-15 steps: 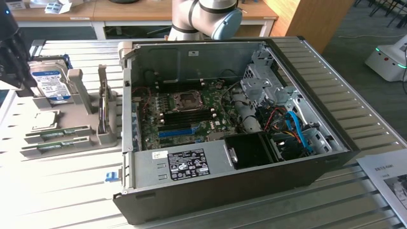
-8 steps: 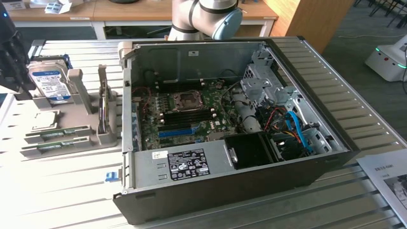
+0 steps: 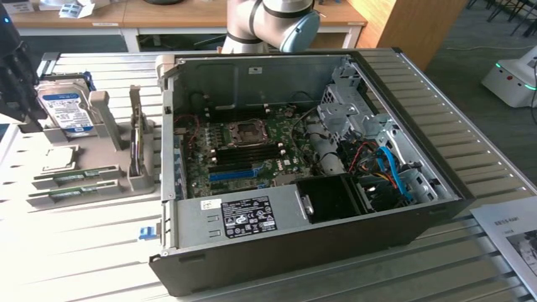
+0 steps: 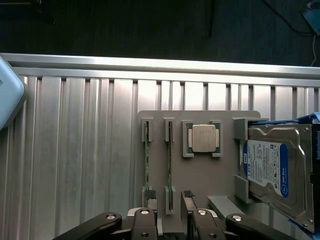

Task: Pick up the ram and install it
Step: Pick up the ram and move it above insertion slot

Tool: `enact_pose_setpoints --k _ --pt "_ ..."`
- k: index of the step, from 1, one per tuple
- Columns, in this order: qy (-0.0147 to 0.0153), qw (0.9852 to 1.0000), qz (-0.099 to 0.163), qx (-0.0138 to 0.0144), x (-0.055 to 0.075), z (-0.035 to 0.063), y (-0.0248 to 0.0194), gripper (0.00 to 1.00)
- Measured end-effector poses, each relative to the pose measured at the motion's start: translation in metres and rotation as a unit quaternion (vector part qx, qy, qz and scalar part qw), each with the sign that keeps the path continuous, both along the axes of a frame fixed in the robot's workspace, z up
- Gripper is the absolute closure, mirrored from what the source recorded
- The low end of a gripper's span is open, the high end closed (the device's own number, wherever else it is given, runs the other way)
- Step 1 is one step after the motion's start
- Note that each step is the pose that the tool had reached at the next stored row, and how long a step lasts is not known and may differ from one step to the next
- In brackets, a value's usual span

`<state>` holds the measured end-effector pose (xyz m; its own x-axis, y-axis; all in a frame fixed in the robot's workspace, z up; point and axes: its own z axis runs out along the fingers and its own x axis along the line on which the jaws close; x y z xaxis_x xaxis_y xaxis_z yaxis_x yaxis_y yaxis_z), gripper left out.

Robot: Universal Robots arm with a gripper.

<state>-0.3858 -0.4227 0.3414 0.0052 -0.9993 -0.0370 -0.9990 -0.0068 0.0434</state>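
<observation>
Two green ram sticks stand on edge in slots of a grey holder (image 4: pixel 200 170); one is the ram (image 4: pixel 170 162) and beside it stands the other ram (image 4: pixel 146 162). In the exterior view they lie at the holder's near end, ram (image 3: pixel 80 175) and ram (image 3: pixel 71 193). My gripper (image 4: pixel 169 200) is open above the holder, its fingertips (image 4: pixel 189 195) to either side of the first stick's end and not touching it. The dark gripper (image 3: pixel 21 94) hangs at the exterior view's far left.
The holder also carries a CPU chip (image 4: pixel 203 137) and a blue-labelled hard drive (image 4: pixel 272 170). An open computer case (image 3: pixel 419 214) stands to the exterior view's right, its motherboard (image 3: pixel 251 148) exposed with dark memory slots. Everything rests on a ribbed aluminium table (image 4: pixel 75 165).
</observation>
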Motion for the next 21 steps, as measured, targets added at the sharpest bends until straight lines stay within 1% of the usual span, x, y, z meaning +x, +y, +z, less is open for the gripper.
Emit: enact_pose_setpoints --k 12,21 --pt "0.0001 1.0 0.0 -0.0001 0.0 -0.0089 0.0 0.68" --pt "0.0001 1.0 0.0 0.0 0.0 -0.0196 -0.0001 0.68"
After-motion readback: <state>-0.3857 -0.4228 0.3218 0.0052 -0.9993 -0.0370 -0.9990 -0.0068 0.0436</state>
